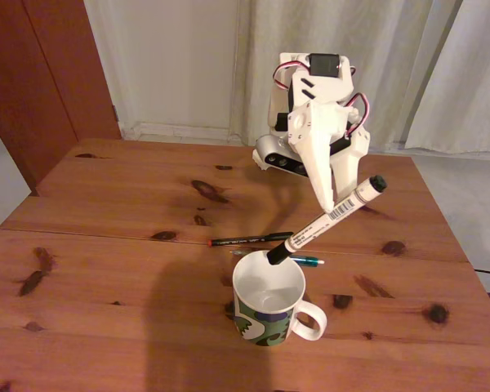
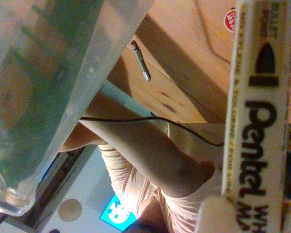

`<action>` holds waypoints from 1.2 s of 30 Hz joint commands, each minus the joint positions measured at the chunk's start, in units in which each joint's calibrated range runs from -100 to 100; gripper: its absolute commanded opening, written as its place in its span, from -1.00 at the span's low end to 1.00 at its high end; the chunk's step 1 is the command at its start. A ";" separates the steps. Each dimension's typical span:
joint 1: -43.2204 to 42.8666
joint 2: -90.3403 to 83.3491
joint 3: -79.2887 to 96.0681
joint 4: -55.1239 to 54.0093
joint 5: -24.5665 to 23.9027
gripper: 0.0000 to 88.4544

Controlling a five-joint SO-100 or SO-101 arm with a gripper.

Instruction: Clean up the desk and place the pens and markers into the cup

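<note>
In the fixed view my white gripper [image 1: 333,207] is shut on the thick white marker [image 1: 336,214], which hangs tilted. Its lower black end sits just over the far rim of the cup [image 1: 267,300], and its upper black end points up and to the right. The cup stands upright on the desk [image 1: 114,245], handle to the right, white inside and empty. Behind it lie the thin black pen with a red tip [image 1: 249,239] and the teal pen [image 1: 307,261], partly hidden by the marker. The wrist view shows the marker's printed label [image 2: 261,121] close up and a pen [image 2: 141,61] lying on the desk [image 2: 184,53].
A blurred translucent part [image 2: 43,92] fills the left of the wrist view. Beyond the desk edge there, a person's leg [image 2: 150,160] and a black cable [image 2: 136,119] show. In the fixed view, curtains and a wall stand behind the arm's base.
</note>
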 commanded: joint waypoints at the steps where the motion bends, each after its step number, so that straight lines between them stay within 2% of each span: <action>1: -0.41 0.34 -1.07 -1.08 -0.36 -0.98; 29: 1.68 6.29 -0.98 -3.05 0.22 -0.96; 36: 2.33 6.13 -0.98 -3.05 0.74 -0.75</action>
